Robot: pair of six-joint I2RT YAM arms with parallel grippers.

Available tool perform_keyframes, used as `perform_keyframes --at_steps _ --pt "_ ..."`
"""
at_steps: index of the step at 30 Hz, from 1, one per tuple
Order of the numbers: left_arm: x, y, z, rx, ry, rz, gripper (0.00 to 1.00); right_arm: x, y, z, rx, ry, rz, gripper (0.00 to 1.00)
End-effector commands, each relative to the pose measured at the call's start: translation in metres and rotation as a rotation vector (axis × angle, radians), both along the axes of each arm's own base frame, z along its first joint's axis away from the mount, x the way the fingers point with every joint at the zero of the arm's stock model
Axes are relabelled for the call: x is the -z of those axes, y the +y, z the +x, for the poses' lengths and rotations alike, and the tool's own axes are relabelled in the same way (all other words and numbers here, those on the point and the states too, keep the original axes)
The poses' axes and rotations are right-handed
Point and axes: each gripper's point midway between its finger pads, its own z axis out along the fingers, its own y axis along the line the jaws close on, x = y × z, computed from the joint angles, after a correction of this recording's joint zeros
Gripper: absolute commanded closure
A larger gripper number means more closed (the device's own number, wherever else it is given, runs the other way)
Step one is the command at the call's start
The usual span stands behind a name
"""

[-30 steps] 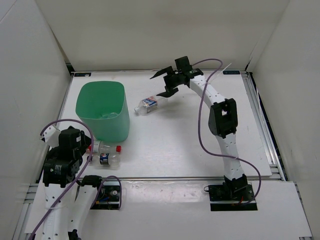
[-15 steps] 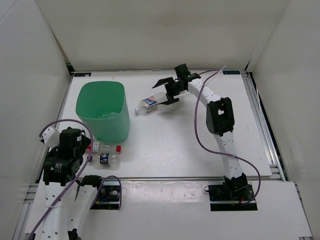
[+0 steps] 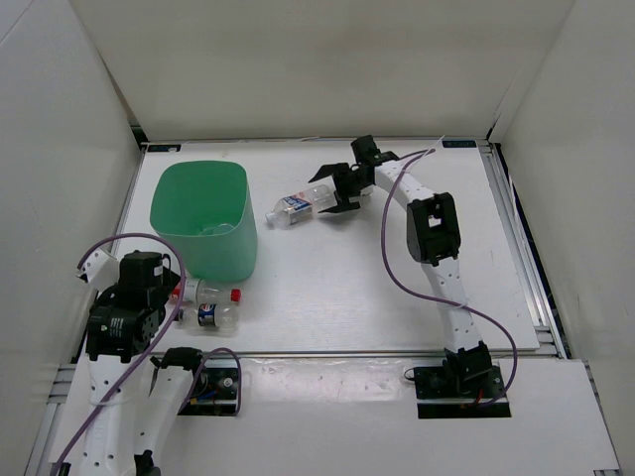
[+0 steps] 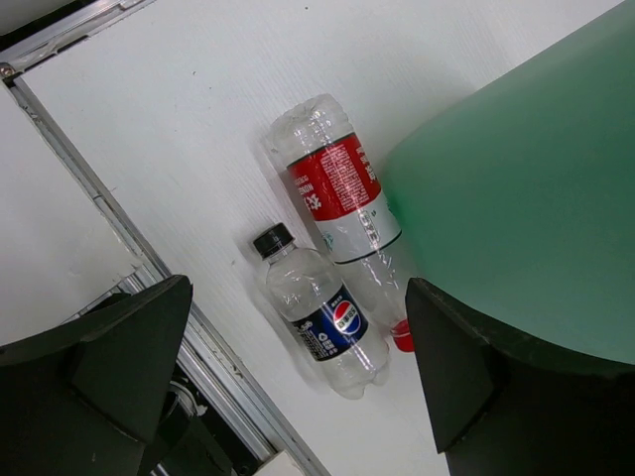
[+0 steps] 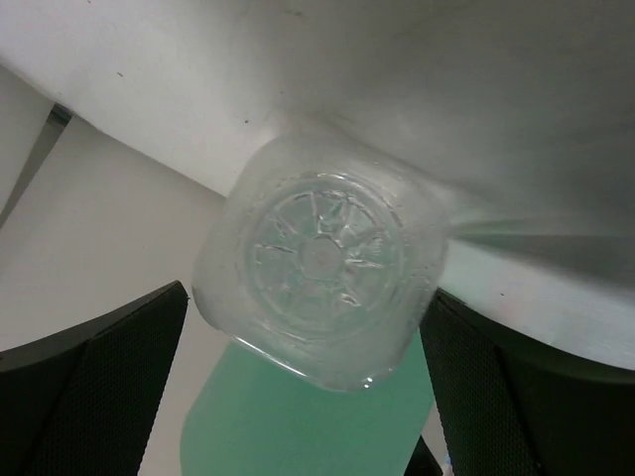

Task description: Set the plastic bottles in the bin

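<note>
Though wide apart, right pincer [image 5: 310, 382] astride base of clear bottle [image 5: 322, 260], perhaps without contact.

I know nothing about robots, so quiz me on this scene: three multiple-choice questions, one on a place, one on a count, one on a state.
1. Where is the white-blue labelled bottle relative to the bin?
A inside it
B on the table to its right
C standing on its rim

2. How many bottles lie at the bin's near side?
A two
B four
C none

3. How is the right gripper?
A shut on a cap
B open, a finger on each side of the bottle's base
C out of view

Answers:
B, the top view shows it lying on the table.
A, the red-label bottle and the dark-blue-label bottle.
B, the right wrist view shows both fingers spread.
</note>
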Motion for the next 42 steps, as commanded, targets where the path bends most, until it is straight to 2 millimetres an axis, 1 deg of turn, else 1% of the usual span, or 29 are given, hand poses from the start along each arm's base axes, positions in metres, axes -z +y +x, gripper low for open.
perform_keyframes --at_steps 1,2,4,6,7,8,9,12,13,18,19,20,22,23,24,26,27,29,31,32,33,34,35,36,38,39,40,41,42 --pt "-0.009 0.005 -0.002 -0.026 -0.011 0.021 0.00 -0.003 0.004 0.003 0.006 0.021 0.015 0.00" --pt "-0.012 0.005 -0.002 -0.026 -0.020 0.020 0.00 0.006 0.003 0.004 0.018 0.036 0.002 0.00" --pt "-0.009 0.005 -0.003 -0.026 -0.002 0.022 0.00 0.004 0.005 0.009 0.018 0.013 0.012 0.00" --pt "-0.010 0.007 -0.003 -0.032 -0.003 0.029 0.00 0.016 0.006 0.012 0.025 0.024 0.011 0.00" --pt "-0.009 0.007 -0.002 -0.031 0.006 0.030 0.00 0.015 0.003 0.014 0.037 0.035 0.020 0.00" --pt "-0.009 0.007 -0.002 -0.037 0.002 0.025 0.00 0.022 0.002 0.013 0.037 0.046 0.015 0.00" --pt "-0.009 0.007 -0.002 -0.037 0.002 0.025 0.00 0.021 0.003 0.013 0.032 0.049 0.023 0.00" --pt "-0.007 0.007 -0.003 -0.037 0.020 0.026 0.00 0.033 0.002 0.007 0.028 0.083 0.019 0.12" --pt "-0.007 0.007 -0.003 -0.037 0.020 0.026 0.00 0.033 0.002 0.007 0.028 0.083 0.019 0.21" --pt "-0.006 0.008 -0.002 -0.048 0.023 0.029 0.00 0.031 0.004 -0.003 -0.012 0.104 0.047 0.38" --pt "-0.006 0.008 -0.002 -0.048 0.023 0.029 0.00 0.031 0.001 -0.009 -0.019 0.122 0.035 0.43" --pt "-0.005 0.008 -0.001 -0.048 0.034 0.030 0.00 0.033 0.000 -0.015 -0.034 0.137 0.036 0.44" --pt "-0.005 0.008 -0.001 -0.048 0.034 0.030 0.00 0.026 -0.004 -0.026 -0.064 0.137 0.022 0.50" --pt "-0.004 0.008 0.000 -0.048 0.045 0.031 0.00 0.034 -0.008 -0.034 -0.073 0.159 0.010 0.54" --pt "-0.004 0.008 0.000 -0.048 0.045 0.031 0.00 0.029 -0.011 -0.041 -0.093 0.159 0.001 0.60" --pt "-0.004 0.008 0.000 -0.048 0.045 0.031 0.00 0.031 -0.015 -0.053 -0.113 0.179 -0.014 0.68" --pt "-0.004 0.008 0.000 -0.048 0.045 0.031 0.00 0.024 -0.017 -0.056 -0.124 0.167 -0.013 0.72" --pt "-0.004 0.007 0.001 -0.054 0.040 0.026 0.00 0.019 -0.020 -0.063 -0.153 0.157 -0.020 0.81" --pt "-0.005 0.008 0.000 -0.054 0.029 0.025 0.00 0.007 -0.023 -0.067 -0.169 0.127 -0.028 0.86" --pt "-0.006 0.009 0.000 -0.065 0.023 0.027 0.00 0.005 -0.025 -0.072 -0.187 0.120 -0.032 0.89" --pt "-0.007 0.009 -0.001 -0.074 0.005 0.019 0.00 -0.004 -0.026 -0.070 -0.193 0.087 -0.035 0.91" --pt "-0.007 0.009 -0.001 -0.074 0.005 0.019 0.00 -0.008 -0.027 -0.072 -0.202 0.075 -0.045 0.93" --pt "-0.009 0.010 -0.002 -0.088 -0.011 0.018 0.00 -0.019 -0.028 -0.073 -0.211 0.054 -0.042 0.98" --pt "-0.010 0.010 -0.003 -0.088 -0.021 0.017 0.00 -0.023 -0.029 -0.073 -0.227 0.021 -0.049 1.00" --pt "-0.012 0.012 -0.004 -0.094 -0.032 0.023 0.00 -0.040 -0.031 -0.072 -0.243 -0.037 -0.049 1.00" --pt "-0.015 0.013 -0.004 -0.101 -0.051 0.029 0.00 -0.043 -0.032 -0.072 -0.250 -0.060 -0.056 1.00" --pt "-0.016 0.013 -0.002 -0.101 -0.063 0.027 0.00 -0.049 -0.032 -0.072 -0.266 -0.088 -0.055 1.00" --pt "-0.016 0.013 -0.002 -0.101 -0.064 0.027 0.00 -0.059 -0.034 -0.072 -0.270 -0.124 -0.059 1.00" --pt "-0.021 0.013 0.001 -0.102 -0.100 0.023 0.00 -0.065 -0.034 -0.072 -0.278 -0.144 -0.057 1.00"
